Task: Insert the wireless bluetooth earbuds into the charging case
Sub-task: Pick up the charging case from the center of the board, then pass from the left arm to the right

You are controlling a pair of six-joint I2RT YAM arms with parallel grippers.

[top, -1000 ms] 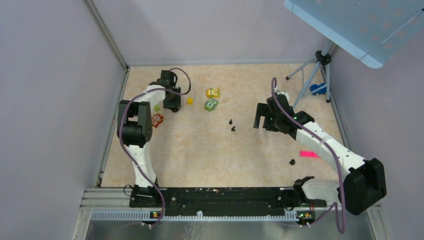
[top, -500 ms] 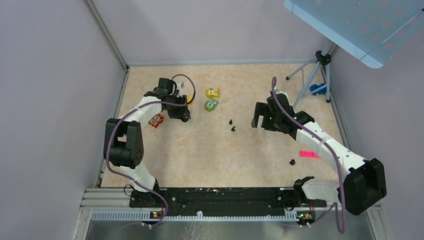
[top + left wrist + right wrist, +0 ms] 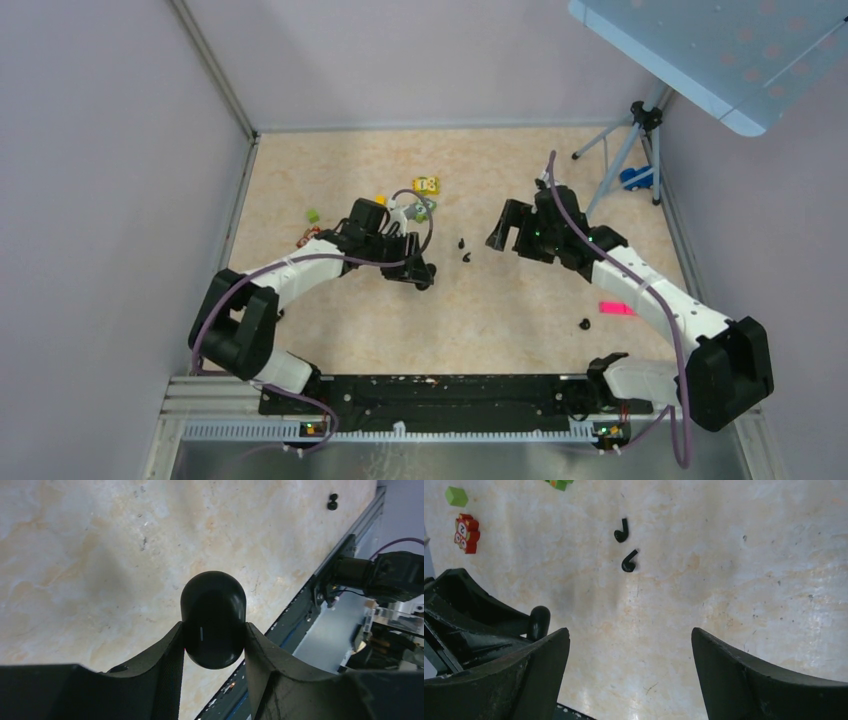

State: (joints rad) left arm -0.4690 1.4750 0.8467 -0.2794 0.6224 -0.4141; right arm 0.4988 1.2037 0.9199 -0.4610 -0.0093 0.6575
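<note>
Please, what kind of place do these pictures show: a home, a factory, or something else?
Probably a robotics lab cell: a left arm and a right arm bolted to a metal rail at a table edge, plain walls enclosing it, and a tripod in the far corner.

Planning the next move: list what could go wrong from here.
1. The left gripper pinches the rounded charging case by its sides only, so it may slip or twist.
2. The earbuds lie close together; the wide-open right gripper, picking one, could knock the other.
</note>
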